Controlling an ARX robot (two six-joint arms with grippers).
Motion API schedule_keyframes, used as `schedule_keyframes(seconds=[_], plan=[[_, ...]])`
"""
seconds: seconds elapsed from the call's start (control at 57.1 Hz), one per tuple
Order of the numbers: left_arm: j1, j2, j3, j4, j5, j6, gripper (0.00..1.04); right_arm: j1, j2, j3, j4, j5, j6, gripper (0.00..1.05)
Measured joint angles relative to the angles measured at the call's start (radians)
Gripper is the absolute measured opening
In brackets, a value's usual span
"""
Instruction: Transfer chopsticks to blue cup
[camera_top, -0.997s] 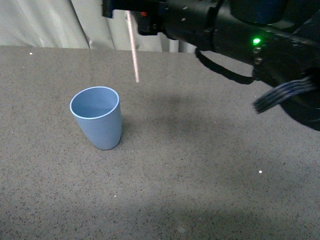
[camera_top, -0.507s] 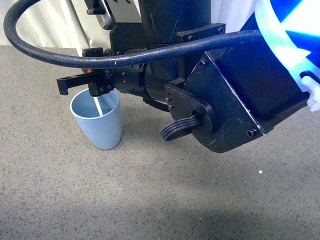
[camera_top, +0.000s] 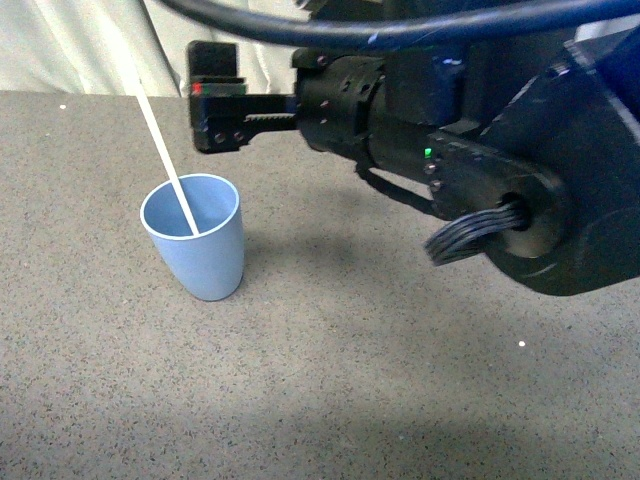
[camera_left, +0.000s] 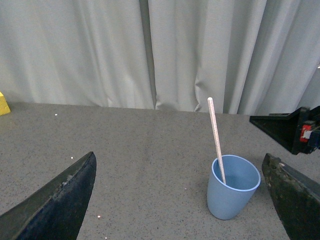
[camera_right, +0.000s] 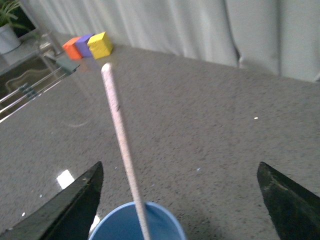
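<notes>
The blue cup (camera_top: 195, 245) stands upright on the grey table (camera_top: 350, 380). The chopstick (camera_top: 165, 160) stands in it, leaning on the rim with its top tilted to the far left. My right gripper (camera_top: 213, 105) is open and empty, just above and behind the cup, apart from the stick. In the right wrist view the chopstick (camera_right: 120, 140) rises from the cup (camera_right: 135, 222) between the spread fingers of the gripper (camera_right: 179, 167). My left gripper (camera_left: 179, 160) is open and empty, some way from the cup (camera_left: 233, 187) and chopstick (camera_left: 216, 140).
Yellow (camera_right: 100, 44), purple (camera_right: 85, 40) and orange (camera_right: 72, 47) blocks sit at a far table edge. A yellow block (camera_left: 2, 104) shows at the left wrist view's edge. Pale curtains (camera_left: 150, 50) hang behind the table. My right arm (camera_top: 480, 150) spans the upper right.
The right gripper carried the chopstick down over the cup and let it go. The chopstick now stands in the cup on its own.
</notes>
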Motion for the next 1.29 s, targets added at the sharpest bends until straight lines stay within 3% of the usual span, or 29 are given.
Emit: schedule_keyframes(seconds=[0.297, 0.63, 0.997, 1.295], plan=[[0.0, 0.0, 0.0, 0.0, 0.0, 0.0, 0.98, -0.18, -0.258, -0.269, -0.042, 0.256, 0.047, 0.95], [0.0, 0.0, 0.0, 0.0, 0.0, 0.0, 0.98, -0.317, -0.636, -0.586, -0.121, 0.333, -0.05, 0.95], [0.0, 0.0, 0.0, 0.0, 0.0, 0.0, 0.98, -0.323, -1.091, -0.75, -0.414, 0.405, -0.118, 0.95], [0.0, 0.0, 0.0, 0.0, 0.0, 0.0, 0.98, -0.233, -1.497, -0.855, -0.766, 0.559, -0.121, 0.95]])
